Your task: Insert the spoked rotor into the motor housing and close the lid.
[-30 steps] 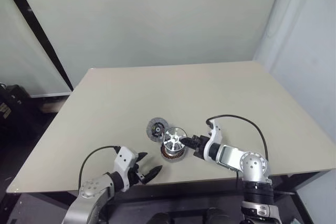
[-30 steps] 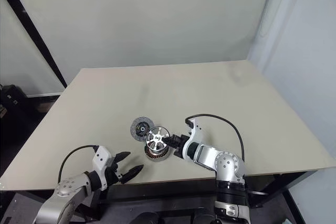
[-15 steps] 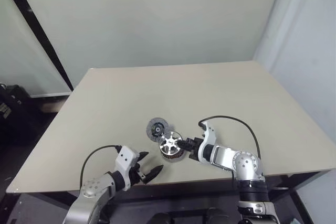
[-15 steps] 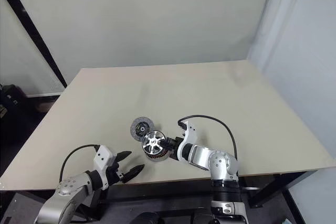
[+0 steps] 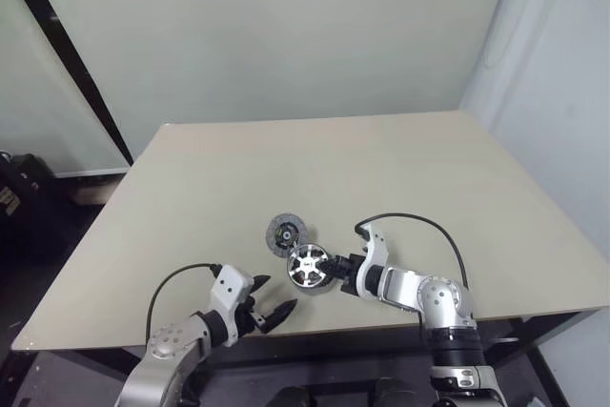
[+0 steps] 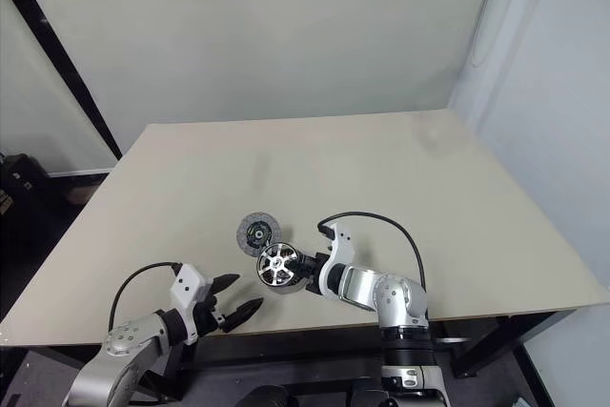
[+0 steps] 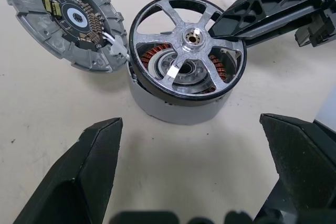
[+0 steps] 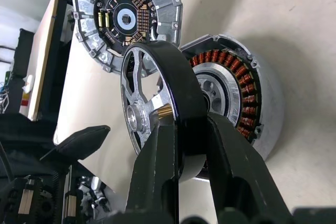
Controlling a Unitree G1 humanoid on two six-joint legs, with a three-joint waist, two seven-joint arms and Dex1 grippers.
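The spoked rotor (image 7: 187, 56) is bright polished metal with a glossy black rim. The motor housing (image 8: 231, 95) shows coppery wire windings inside a matt grey metal shell. The lid (image 7: 65, 22) looks like dull cast metal, ribbed. The table (image 5: 381, 178) seems matt and smooth, possibly laminate. Gripper fingers (image 7: 86, 177) are matt black plastic.
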